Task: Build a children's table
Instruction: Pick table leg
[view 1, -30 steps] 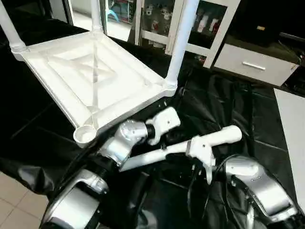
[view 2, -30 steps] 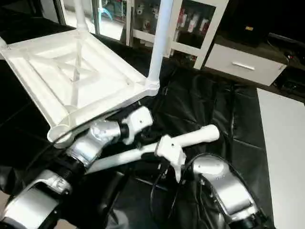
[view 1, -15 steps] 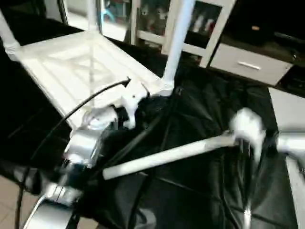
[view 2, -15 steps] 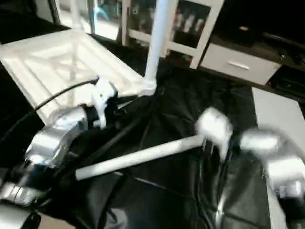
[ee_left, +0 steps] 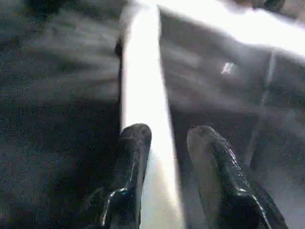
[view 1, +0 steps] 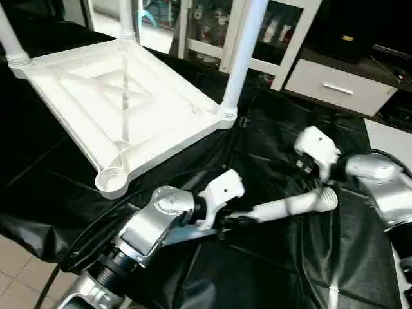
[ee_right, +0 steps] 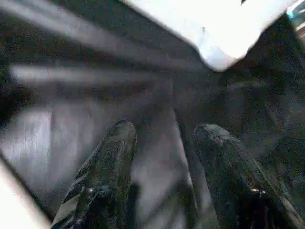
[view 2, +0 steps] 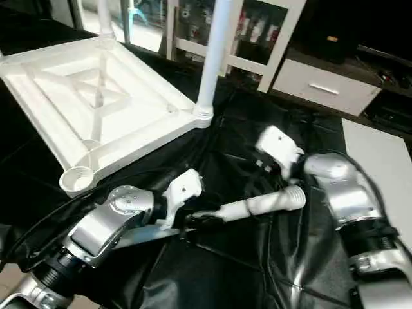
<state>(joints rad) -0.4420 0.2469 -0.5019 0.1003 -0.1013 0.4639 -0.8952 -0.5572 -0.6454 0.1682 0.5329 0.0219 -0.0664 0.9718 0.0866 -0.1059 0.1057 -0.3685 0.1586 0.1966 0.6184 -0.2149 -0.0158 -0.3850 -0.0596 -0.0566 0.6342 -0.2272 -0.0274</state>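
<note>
- The tabletop point(view 1: 122, 103) lies upside down on the black sheet point(view 1: 270, 154), ribbed side up. Three legs point(view 1: 241, 55) already stand in its corner sockets.
- The near corner socket point(view 1: 112, 177) is open and waiting, so by my reckoning one leg is left to fit.
- That last leg point(view 1: 283, 207) hangs low over the sheet, well apart from the tabletop, its ribbed end pointing toward the robot's right.
- The left gripper point(ee_left: 164, 138) has its two black fingers point(ee_left: 136, 143) closed on the leg, one on each side, somewhere around mid-length.
- The right gripper point(ee_right: 164, 133) has its jaws apart with nothing between them. It hovers just above the ribbed end without holding it.
- First risk: the leg is gripped by one hand only, and the tube is smooth and tapered. It could swivel or slide in the fingers when swung toward the socket.
- Second risk: the ribbed end points away from the open socket, so the leg needs turning round. A wide swing could knock the standing leg at the right-hand corner.
- Third risk: a leg pushed in at an angle could jam on the socket rim. It might also shove the whole tabletop across the slippery sheet.
- Fourth risk: the left arm's cable point(view 1: 96, 225) trails close by the open socket and could snag on that corner.
</note>
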